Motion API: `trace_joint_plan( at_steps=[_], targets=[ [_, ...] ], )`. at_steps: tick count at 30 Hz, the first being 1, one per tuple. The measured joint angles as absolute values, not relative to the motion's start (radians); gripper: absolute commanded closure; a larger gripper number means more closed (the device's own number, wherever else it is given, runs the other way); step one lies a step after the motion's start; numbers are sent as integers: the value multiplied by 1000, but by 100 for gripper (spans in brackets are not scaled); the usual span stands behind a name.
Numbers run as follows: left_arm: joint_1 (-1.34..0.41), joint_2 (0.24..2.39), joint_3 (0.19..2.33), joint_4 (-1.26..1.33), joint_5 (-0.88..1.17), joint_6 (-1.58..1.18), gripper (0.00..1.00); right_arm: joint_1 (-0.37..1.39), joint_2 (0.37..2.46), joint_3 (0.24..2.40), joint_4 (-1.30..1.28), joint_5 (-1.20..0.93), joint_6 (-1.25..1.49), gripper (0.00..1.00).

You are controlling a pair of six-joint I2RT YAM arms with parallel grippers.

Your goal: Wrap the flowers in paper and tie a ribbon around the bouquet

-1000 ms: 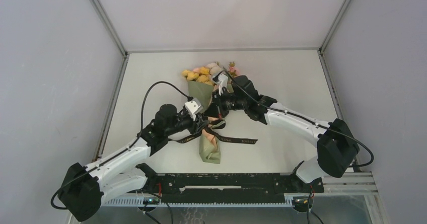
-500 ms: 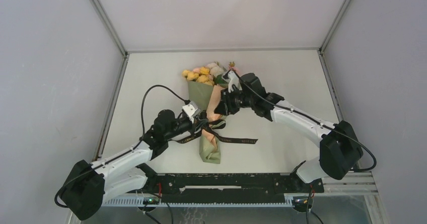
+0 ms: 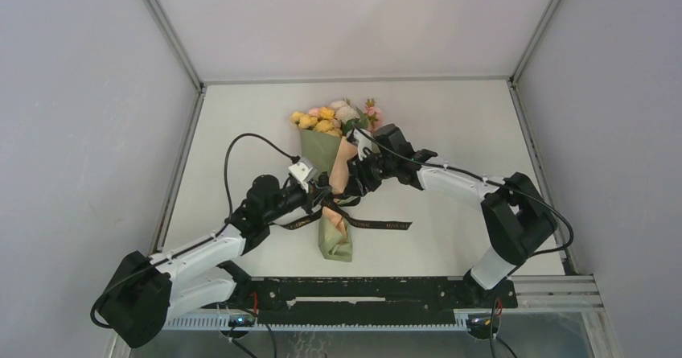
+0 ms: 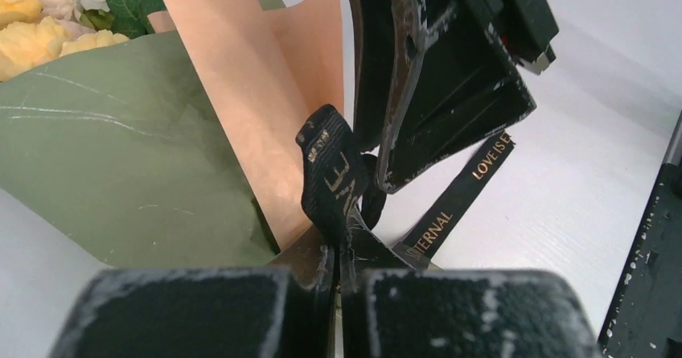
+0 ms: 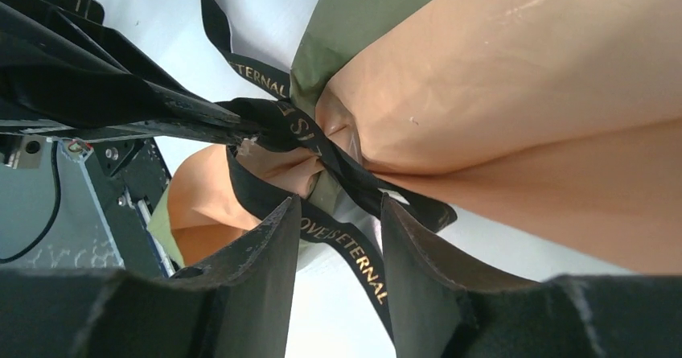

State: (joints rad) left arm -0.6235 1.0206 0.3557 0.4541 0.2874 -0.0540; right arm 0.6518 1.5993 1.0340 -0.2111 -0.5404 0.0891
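Observation:
The bouquet (image 3: 326,155) lies on the table, with the yellow, pink and white flowers (image 3: 331,117) at its far end in olive and peach paper (image 4: 121,157). The black lettered ribbon (image 3: 388,225) circles its narrow waist, one tail trailing right. My left gripper (image 4: 339,249) is shut on a loop of the ribbon (image 4: 331,179) beside the peach fold. My right gripper (image 5: 338,211) is open just right of the waist, and a ribbon (image 5: 358,255) tail runs loose between its fingers. In the top view the left gripper (image 3: 322,198) and right gripper (image 3: 356,183) nearly meet.
The wrapped stem end (image 3: 336,244) points toward the black rail (image 3: 370,290) at the near edge. White walls with metal frame posts (image 3: 181,145) bound the table on three sides. The left arm's cable (image 3: 241,153) loops above the table on the left.
My left gripper has shut on the ribbon loop. My right gripper has opened and come down from the paper's upper part to the waist.

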Motion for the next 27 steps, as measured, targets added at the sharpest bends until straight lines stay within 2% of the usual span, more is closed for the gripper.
trace_joint_plan(
  at_steps=[10,13,18,20,23,25,27],
  targets=[
    [-604,1063,356,463,287,-80,100,651,1701,1033,-136,-599,52,50],
    [-601,1067,356,463,287,-80,100,651,1728,1033,-121,-603,47,54],
    [-596,1067,356,464,285,-81,100,651,1755,1033,-97,-615,40,67],
    [-594,1067,356,463,284,-80,100,650,1768,1033,-96,-617,38,82],
    [-592,1069,356,464,284,-80,100,651,1775,1033,-101,-621,31,96],
    [-592,1074,356,466,284,-79,100,650,1775,1033,-102,-627,28,100],
    [-592,1077,356,469,283,-77,100,649,1771,1033,-110,-635,28,100]
  ],
)
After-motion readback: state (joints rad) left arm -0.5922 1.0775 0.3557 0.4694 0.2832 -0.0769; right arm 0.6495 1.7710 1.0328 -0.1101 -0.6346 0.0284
